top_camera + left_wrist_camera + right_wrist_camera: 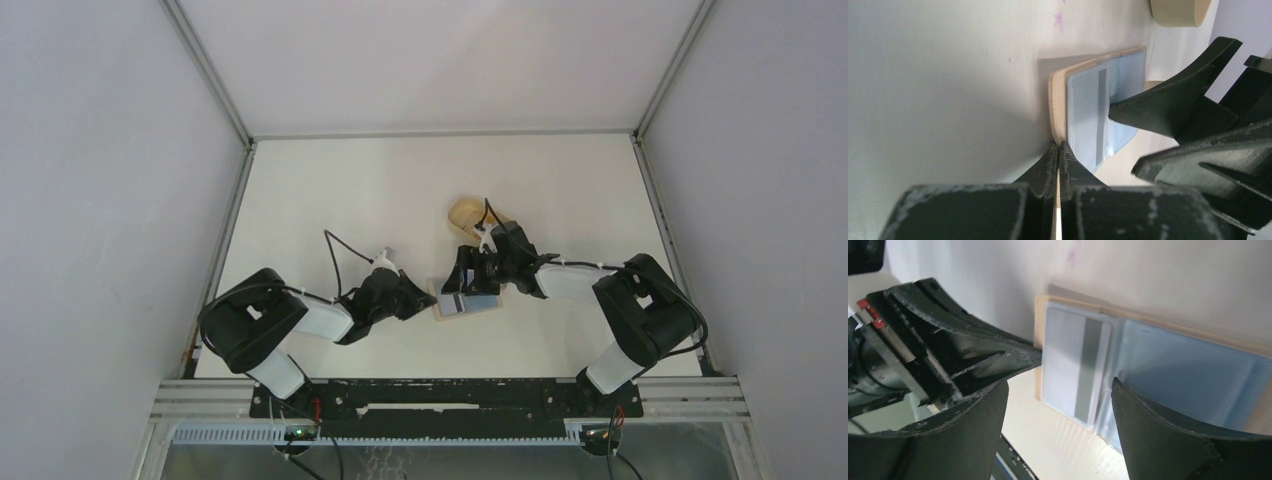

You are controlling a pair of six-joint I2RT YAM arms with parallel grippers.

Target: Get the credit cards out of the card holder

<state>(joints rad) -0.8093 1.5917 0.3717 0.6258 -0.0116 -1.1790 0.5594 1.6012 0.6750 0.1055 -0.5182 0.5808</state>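
A white table point(350, 200) sits inside pale grey walls, and the work is near its front edge, between the two arms. The left gripper point(1058, 146) has its fingers pressed flat together. Their tips touch the tan edge of the wallet point(1058, 100), seemingly pinning it, though I cannot tell whether any leather is nipped between them. The right gripper point(1059, 382) has its fingers spread wide with nothing held. It hangs just over the open wallet, one fingertip close to the long edge of a pale card point(1073, 365) with a grey stripe. That card lies in the wallet's left half under a clear blue-grey sleeve point(1188, 375), which also covers the right half. Whether more cards sit there is hard to say. A tan tray point(468, 213) stands further back, apart from the wallet. The card should be light, stiff and slick, and it lies flat, so there is little to grip from above. The best hold is probably on its exposed long edge, by the fold, sliding it sideways out of the sleeve. The wallet is soft and light and will likely drag along unless held down.
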